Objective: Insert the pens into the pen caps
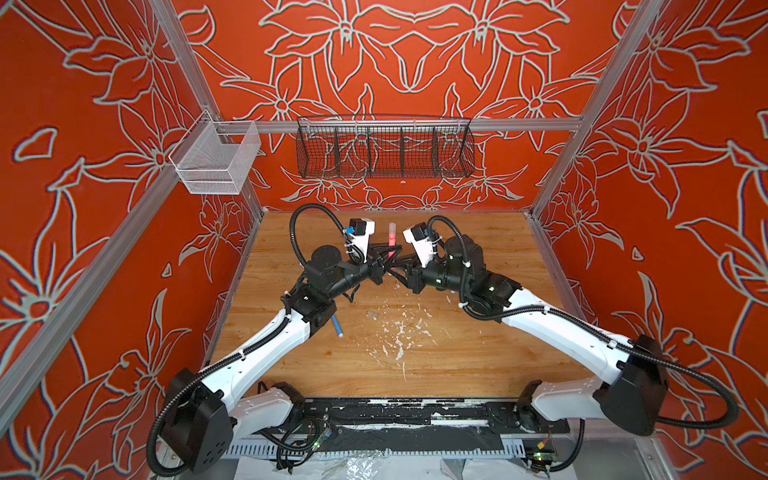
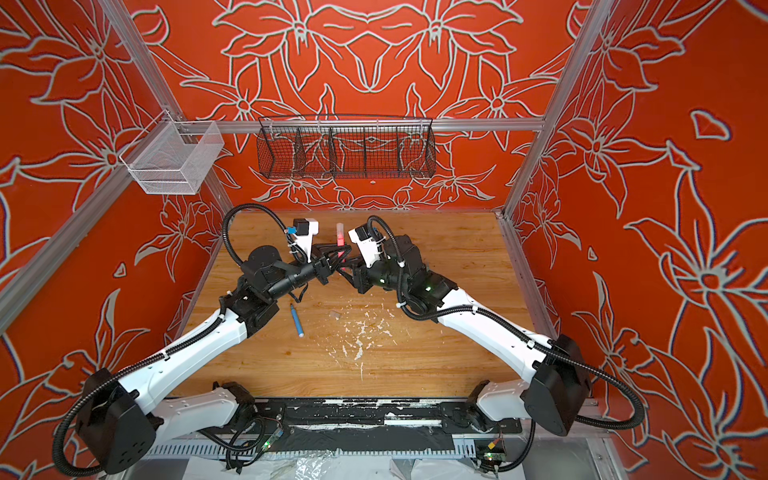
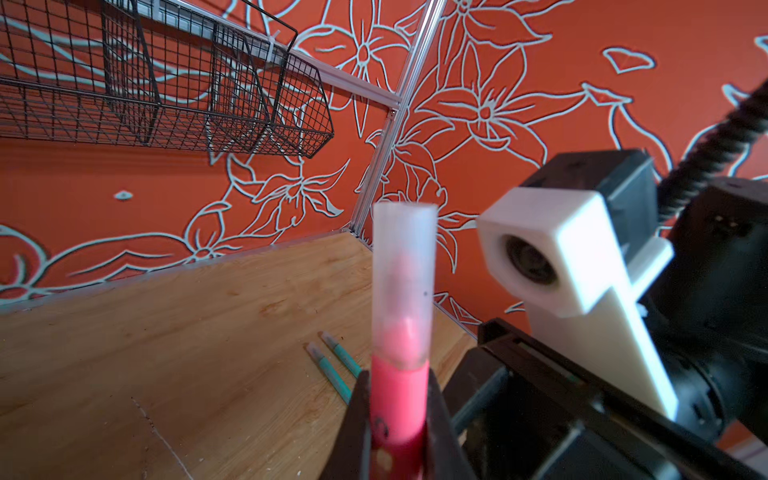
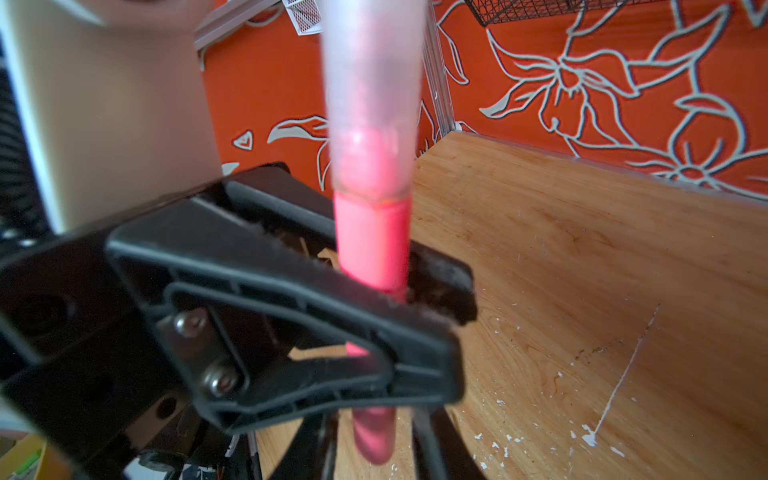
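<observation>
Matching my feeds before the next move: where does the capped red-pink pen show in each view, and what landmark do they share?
In a top view: red-pink pen at picture centre.
In a top view: same pen, slightly left of centre.
Left wrist: mid-picture, clamped in the left gripper.
Right wrist: mid-picture, close and blurred.
Shared landmark: the hanging black wire basket.

Wooden counter speckled with white paint flecks, black wire basket with dividers hung on the back rail, small white mesh basket at the left wall, orange walls with pale flower outlines
</observation>
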